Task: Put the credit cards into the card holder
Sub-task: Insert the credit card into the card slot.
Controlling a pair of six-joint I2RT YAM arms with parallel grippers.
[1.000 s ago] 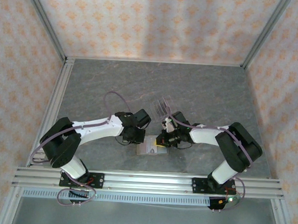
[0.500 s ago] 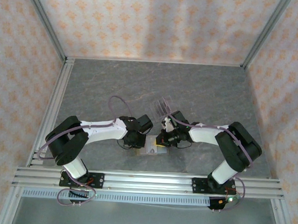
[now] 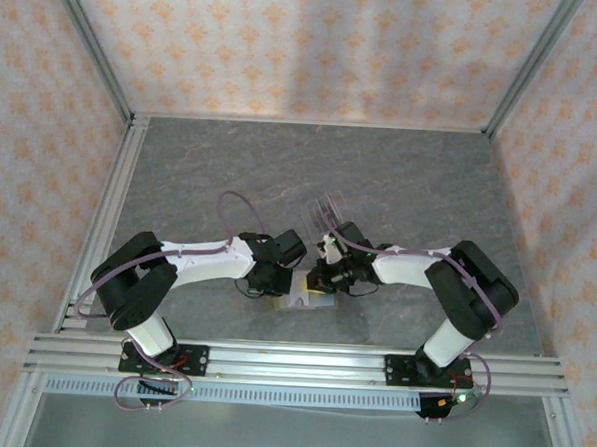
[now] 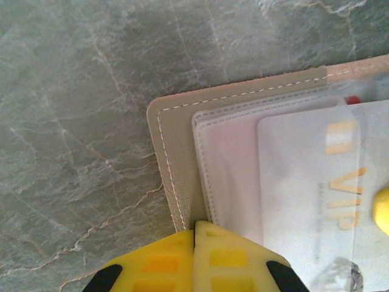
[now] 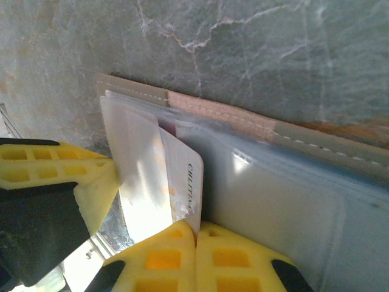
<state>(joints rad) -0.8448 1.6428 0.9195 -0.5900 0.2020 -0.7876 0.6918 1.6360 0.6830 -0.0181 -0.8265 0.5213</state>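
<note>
The tan card holder (image 3: 296, 302) lies open on the table between the two arms, its clear sleeves (image 4: 231, 158) facing up. My left gripper (image 4: 194, 226) is shut, its yellow tips resting on the holder's tan edge (image 4: 176, 164) beside the sleeve seam. My right gripper (image 5: 196, 230) is shut on the edge of a pale, glare-lit credit card (image 5: 182, 176) with printed lettering. That card sits partly under a clear sleeve of the holder (image 5: 213, 109). In the left wrist view the same card (image 4: 316, 182) shows "VIP" through the plastic.
A clear acrylic slotted stand (image 3: 326, 210) stands just behind the grippers. Aluminium rails (image 3: 291, 361) run along the near edge and the left side (image 3: 114, 204). Patterned walls enclose the grey stone-look table (image 3: 401, 179).
The left arm has folded in and brought its gripper down onto the holder's left edge. The right gripper has shifted slightly left with the card.
</note>
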